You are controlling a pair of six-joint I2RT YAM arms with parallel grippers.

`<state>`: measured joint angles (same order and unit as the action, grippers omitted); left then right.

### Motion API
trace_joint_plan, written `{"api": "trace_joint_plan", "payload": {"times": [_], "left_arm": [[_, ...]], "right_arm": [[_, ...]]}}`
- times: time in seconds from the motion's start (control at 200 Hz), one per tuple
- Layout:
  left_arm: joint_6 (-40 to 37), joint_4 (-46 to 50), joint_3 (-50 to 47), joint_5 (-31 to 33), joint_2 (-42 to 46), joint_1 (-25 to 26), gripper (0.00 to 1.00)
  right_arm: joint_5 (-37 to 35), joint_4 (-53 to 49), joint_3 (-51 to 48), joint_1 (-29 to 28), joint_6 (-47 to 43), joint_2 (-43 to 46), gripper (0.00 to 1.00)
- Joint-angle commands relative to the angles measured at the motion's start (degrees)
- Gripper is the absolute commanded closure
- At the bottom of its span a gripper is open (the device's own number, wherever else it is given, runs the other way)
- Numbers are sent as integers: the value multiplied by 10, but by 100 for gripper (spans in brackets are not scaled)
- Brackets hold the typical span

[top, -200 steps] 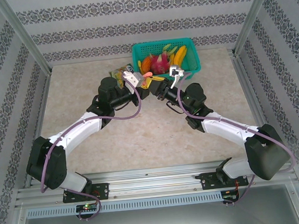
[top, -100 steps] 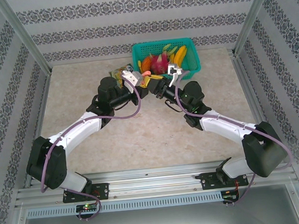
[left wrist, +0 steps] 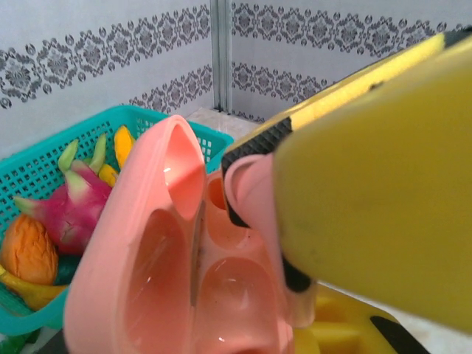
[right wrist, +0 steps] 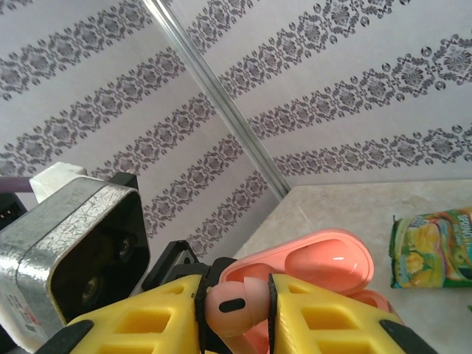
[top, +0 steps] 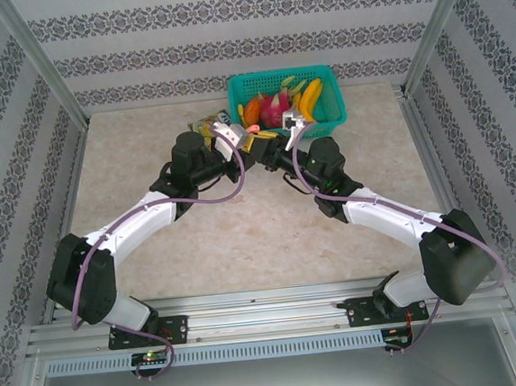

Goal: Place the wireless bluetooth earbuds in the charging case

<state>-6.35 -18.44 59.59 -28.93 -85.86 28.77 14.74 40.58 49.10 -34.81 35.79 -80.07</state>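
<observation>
My left gripper (top: 250, 141) is shut on the open pink charging case (left wrist: 147, 280), held up in front of the basket. The case's lid (right wrist: 324, 262) is swung back and its moulded wells (left wrist: 225, 291) are bare. My right gripper (right wrist: 234, 313) is shut on a pink earbud (right wrist: 230, 308), pinched between its yellow fingers (right wrist: 328, 324). The earbud (left wrist: 249, 193) hangs right at the case's upper rim, over the wells. From above, the two grippers meet at the pink case (top: 255, 132), with the right gripper (top: 274, 146) just to its right.
A teal basket (top: 334, 107) of toy fruit stands directly behind the grippers, with a dragon fruit (left wrist: 74, 206) inside. Snack packets (top: 205, 123) lie on the table left of the basket, and one packet (right wrist: 431, 247) lies beyond the case. Metal frame posts (right wrist: 214, 96) stand at the corners.
My right gripper has moved left and back with the earbud, closing in on the case. The left gripper has shifted slightly toward the basket with the case.
</observation>
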Motion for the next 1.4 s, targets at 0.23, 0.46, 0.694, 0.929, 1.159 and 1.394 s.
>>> {"api": "trace_joint_plan", "payload": {"times": [0.23, 0.46, 0.694, 0.929, 1.159, 1.394], "left_arm": [[-40, 9, 30, -70, 0, 26, 100], [-45, 15, 34, -79, -1, 29, 100], [-59, 33, 42, -89, 1, 37, 100], [-70, 49, 47, -95, 0, 43, 100], [-76, 57, 47, -98, 0, 46, 100], [-72, 48, 41, -92, 5, 47, 100]], "right_arm": [[-8, -40, 32, -19, -36, -10, 71], [-14, -45, 38, -22, -47, -18, 71], [-16, -50, 46, -22, -49, -32, 71], [-20, -55, 54, -24, -50, -42, 71], [-28, -91, 73, -31, -78, -47, 71], [-60, -150, 93, -46, -121, -50, 70]]}}
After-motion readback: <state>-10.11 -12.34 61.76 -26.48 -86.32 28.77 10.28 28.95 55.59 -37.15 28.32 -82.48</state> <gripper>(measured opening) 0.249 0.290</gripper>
